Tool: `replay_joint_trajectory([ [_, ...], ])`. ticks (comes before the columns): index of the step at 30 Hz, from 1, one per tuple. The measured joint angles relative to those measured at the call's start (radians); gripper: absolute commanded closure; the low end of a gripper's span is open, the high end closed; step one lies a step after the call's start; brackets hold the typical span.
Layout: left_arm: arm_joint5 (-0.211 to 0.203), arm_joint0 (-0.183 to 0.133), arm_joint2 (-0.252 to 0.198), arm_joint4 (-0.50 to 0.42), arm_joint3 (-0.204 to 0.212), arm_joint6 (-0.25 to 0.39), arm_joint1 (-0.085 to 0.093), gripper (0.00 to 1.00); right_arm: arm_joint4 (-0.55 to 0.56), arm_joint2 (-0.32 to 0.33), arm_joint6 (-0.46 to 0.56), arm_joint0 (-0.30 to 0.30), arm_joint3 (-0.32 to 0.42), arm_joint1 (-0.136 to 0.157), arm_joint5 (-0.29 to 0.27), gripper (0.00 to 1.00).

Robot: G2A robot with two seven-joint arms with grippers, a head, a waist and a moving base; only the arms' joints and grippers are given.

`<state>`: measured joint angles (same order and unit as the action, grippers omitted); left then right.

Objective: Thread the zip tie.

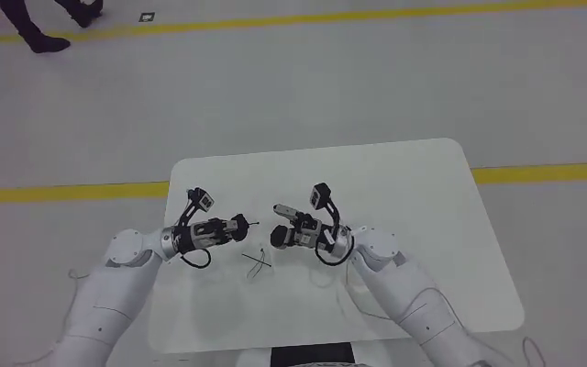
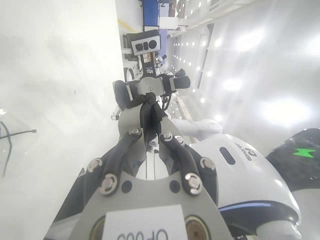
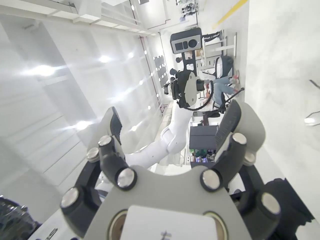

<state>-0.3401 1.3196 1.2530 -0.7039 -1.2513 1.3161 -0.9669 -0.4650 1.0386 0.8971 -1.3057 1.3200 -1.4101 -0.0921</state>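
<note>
Looking down, the left gripper (image 1: pixel 243 223) pinches a zip tie (image 1: pixel 253 223), its tip poking toward the right gripper (image 1: pixel 278 227) just opposite; loose ties (image 1: pixel 258 262) lie on the table (image 1: pixel 413 174) near both. Left wrist view: its fingers (image 2: pixel 130 119) are clamped together. Right wrist view: that gripper's fingers (image 3: pixel 250 123) stand wide apart, the zip tie (image 3: pixel 233 95) well ahead.

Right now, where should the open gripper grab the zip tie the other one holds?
Probably the free end of the zip tie jutting from the left gripper, approached head-on by the right gripper: that thin stub points across the gap toward it.
</note>
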Motion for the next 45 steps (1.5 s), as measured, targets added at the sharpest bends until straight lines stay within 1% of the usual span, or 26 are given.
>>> replay_joint_trajectory([
  [3, 0.000, -0.005, 0.004, -0.018, 0.019, 0.052, 0.000, 1.00, -0.045, -0.017, 0.078, 0.027, -0.040, -0.003, 0.007, 0.00],
  [4, 0.000, -0.007, 0.001, -0.020, 0.019, 0.074, -0.001, 1.00, -0.050, -0.020, 0.093, 0.032, -0.046, -0.003, 0.008, 0.00],
  [5, 0.000, -0.007, -0.002, -0.019, 0.015, 0.079, -0.001, 1.00, -0.050, -0.020, 0.093, 0.032, -0.047, -0.003, 0.008, 0.00],
  [11, 0.000, -0.006, -0.003, -0.017, 0.012, 0.074, 0.000, 1.00, -0.049, -0.019, 0.088, 0.031, -0.045, -0.003, 0.008, 0.00],
  [14, 0.000, -0.006, -0.003, -0.017, 0.012, 0.074, 0.000, 1.00, -0.059, -0.022, 0.067, 0.023, -0.043, -0.003, 0.001, 0.00],
  [16, 0.000, -0.006, -0.003, -0.017, 0.012, 0.074, 0.000, 1.00, -0.066, -0.027, 0.081, 0.024, -0.047, -0.002, -0.006, 0.00],
  [17, 0.000, -0.006, -0.003, -0.017, 0.012, 0.074, 0.000, 1.00, -0.065, -0.029, 0.089, 0.026, -0.051, -0.002, -0.012, 0.22],
  [18, 0.000, -0.006, -0.003, -0.017, 0.012, 0.074, 0.000, 1.00, -0.064, -0.032, 0.097, 0.028, -0.055, -0.001, -0.020, 0.51],
  [19, 0.000, -0.006, -0.003, -0.017, 0.012, 0.074, 0.000, 1.00, -0.064, -0.034, 0.099, 0.029, -0.059, -0.001, -0.025, 0.56],
  [20, 0.000, -0.006, -0.003, -0.017, 0.012, 0.074, 0.000, 1.00, -0.065, -0.037, 0.100, 0.031, -0.063, -0.001, -0.030, 0.58],
  [22, 0.000, -0.006, -0.003, -0.017, 0.012, 0.074, 0.000, 1.00, -0.066, -0.045, 0.097, 0.035, -0.071, -0.002, -0.038, 0.67],
  [24, 0.000, -0.006, -0.003, -0.017, 0.012, 0.074, 0.000, 1.00, -0.069, -0.052, 0.094, 0.040, -0.079, -0.004, -0.042, 0.71],
  [26, 0.000, -0.006, -0.003, -0.017, 0.012, 0.074, 0.000, 1.00, -0.072, -0.060, 0.091, 0.045, -0.088, -0.005, -0.047, 0.79],
  [32, 0.000, -0.006, -0.003, -0.017, 0.012, 0.074, 0.000, 1.00, -0.075, -0.078, 0.086, 0.059, -0.111, -0.007, -0.056, 0.87],
  [40, 0.000, -0.006, -0.003, -0.017, 0.012, 0.074, 0.000, 1.00, -0.073, -0.095, 0.080, 0.073, -0.126, -0.008, -0.060, 0.87],
  [45, 0.000, -0.006, -0.003, -0.017, 0.012, 0.074, 0.000, 1.00, -0.076, -0.102, 0.076, 0.077, -0.129, -0.008, -0.064, 0.84],
])
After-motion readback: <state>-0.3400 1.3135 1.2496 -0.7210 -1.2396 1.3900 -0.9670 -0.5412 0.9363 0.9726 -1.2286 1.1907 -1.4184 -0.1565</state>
